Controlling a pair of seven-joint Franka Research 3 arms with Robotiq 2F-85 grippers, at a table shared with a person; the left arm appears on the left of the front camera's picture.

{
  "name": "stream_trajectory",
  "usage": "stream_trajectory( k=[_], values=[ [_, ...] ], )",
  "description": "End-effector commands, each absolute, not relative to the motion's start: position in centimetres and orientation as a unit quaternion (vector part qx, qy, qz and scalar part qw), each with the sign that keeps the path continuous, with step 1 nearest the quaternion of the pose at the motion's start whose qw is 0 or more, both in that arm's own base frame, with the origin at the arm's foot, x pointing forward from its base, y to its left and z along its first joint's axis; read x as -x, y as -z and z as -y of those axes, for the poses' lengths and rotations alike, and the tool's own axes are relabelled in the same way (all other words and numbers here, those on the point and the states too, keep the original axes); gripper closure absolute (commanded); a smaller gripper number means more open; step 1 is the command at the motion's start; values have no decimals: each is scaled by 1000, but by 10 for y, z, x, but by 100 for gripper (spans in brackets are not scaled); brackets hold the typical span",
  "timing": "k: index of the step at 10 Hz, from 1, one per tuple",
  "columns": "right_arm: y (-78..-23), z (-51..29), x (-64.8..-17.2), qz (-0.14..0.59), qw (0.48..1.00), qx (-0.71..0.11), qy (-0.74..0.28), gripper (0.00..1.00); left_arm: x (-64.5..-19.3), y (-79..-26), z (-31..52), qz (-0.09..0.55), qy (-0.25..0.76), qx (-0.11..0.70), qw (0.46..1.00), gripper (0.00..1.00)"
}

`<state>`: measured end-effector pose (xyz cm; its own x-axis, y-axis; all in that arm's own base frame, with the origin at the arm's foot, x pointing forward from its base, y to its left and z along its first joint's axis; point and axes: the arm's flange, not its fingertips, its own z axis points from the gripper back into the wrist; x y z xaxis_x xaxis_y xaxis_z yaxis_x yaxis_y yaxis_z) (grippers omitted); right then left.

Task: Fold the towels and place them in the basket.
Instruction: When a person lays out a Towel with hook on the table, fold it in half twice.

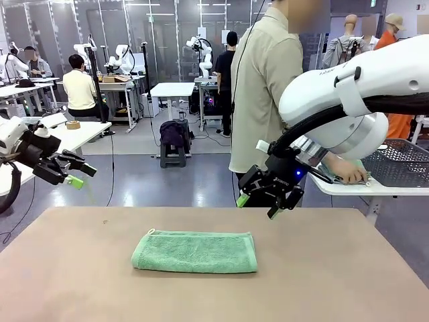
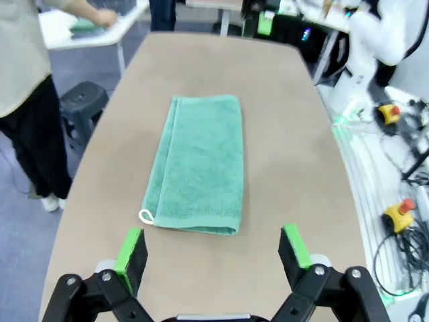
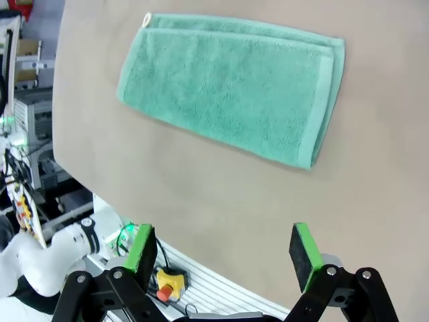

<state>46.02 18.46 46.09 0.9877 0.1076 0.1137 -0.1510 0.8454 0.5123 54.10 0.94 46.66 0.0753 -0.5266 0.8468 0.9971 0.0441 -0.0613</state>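
Folded mint-green terry-cloth towel (image 1: 194,251), mid-frame: looked soft, limp, light; you should pinch a short edge. Your left hand (image 1: 82,176) and right hand (image 1: 258,206) were spread, empty.

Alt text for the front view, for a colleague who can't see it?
A folded mint green towel lies flat on the table, touched by neither gripper. The left gripper hovers open beyond its left side; the right gripper hangs open above its right end.
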Motion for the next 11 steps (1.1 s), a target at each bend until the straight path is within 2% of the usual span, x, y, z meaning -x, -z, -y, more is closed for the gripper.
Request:
stream_trajectory(
  k=[1,5,11],
  values=[
    [-431,-183,-454,91,953,-284,-46,0,-542,-470,-8,324,589,356,650,0],
    [-384,-195,-445,122,958,-258,-20,0,-542,-470,-8,324,589,356,650,0],
    [-343,-210,-454,100,971,-214,31,0,-542,-470,-8,324,589,356,650,0]
  ],
)
